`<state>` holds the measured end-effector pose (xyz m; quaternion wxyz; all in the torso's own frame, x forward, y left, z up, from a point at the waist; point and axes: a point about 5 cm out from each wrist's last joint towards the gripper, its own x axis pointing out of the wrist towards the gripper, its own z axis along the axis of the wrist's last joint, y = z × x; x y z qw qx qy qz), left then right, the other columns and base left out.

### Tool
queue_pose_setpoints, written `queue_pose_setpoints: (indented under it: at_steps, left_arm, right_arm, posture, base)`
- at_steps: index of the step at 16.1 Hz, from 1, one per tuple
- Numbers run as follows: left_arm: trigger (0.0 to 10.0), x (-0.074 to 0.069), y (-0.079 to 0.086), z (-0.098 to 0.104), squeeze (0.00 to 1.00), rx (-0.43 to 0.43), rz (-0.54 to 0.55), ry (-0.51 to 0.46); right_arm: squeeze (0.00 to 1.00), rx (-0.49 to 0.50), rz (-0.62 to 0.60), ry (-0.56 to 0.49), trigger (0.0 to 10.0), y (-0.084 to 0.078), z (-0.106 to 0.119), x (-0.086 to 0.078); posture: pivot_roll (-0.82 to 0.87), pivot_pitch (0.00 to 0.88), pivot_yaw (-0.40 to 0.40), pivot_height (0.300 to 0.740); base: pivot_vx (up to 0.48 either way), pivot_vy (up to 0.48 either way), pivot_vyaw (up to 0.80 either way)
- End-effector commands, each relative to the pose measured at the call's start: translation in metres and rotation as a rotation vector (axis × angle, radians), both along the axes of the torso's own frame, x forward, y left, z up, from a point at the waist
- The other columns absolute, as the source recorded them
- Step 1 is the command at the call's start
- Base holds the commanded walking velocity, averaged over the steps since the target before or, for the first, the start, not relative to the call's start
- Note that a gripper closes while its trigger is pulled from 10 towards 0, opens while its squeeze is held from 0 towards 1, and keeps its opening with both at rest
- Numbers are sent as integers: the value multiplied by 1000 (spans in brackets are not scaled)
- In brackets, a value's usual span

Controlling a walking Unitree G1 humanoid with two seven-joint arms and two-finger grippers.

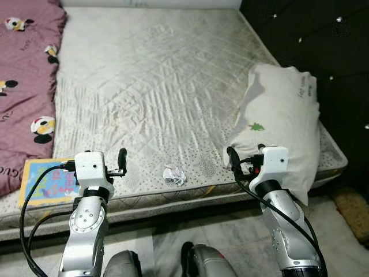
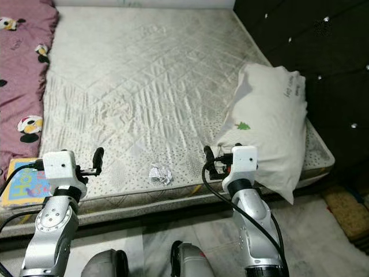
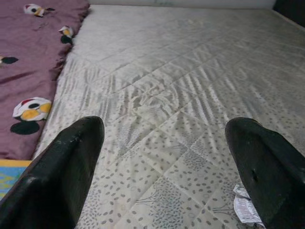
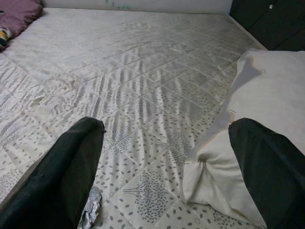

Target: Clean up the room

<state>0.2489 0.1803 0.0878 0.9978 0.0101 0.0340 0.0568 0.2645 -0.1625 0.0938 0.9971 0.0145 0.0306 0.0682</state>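
A crumpled white paper wad (image 1: 174,175) lies near the front edge of the bare quilted mattress (image 1: 161,75). My left gripper (image 1: 119,163) hovers over that front edge, left of the wad, open and holding nothing; the left wrist view has the wad (image 3: 245,207) by one finger. My right gripper (image 1: 235,160) hangs open to the wad's right, close to the corner of a white pillow (image 1: 282,121). In the right wrist view the wad (image 4: 90,210) sits beside one finger and the pillow (image 4: 267,119) behind the other.
A maroon cartoon-print blanket (image 1: 26,81) covers the bed's left side. A colourful children's book (image 1: 45,182) lies at the front left edge. A dark tufted headboard (image 1: 311,34) runs along the right. A brownish mat (image 1: 353,210) lies on the tiled floor (image 1: 230,231).
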Motion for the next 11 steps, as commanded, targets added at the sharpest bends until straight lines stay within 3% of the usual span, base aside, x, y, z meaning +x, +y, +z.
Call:
queue_pose_setpoints:
  at_steps: [1, 4, 11]
  left_arm:
    - [10000, -1, 1, 1, 0, 5, 6, -2]
    - [10000, 0, 2, 1, 0, 17, 12, -3]
    - [10000, 1, 2, 2, 0, 26, 33, 1]
  right_arm:
    - [0, 1, -13, -6, 10000, -3, 2, -1]
    - [0, 3, -9, -8, 10000, -3, 2, 0]
    - [0, 5, -6, -9, 10000, -1, 2, 1]
  posture:
    - [-8, 159, -83, 740]
    - [-6, 162, -83, 736]
    - [-4, 161, -80, 651]
  base:
    - [0, 0, 0]
    - [0, 0, 0]
    - [0, 0, 0]
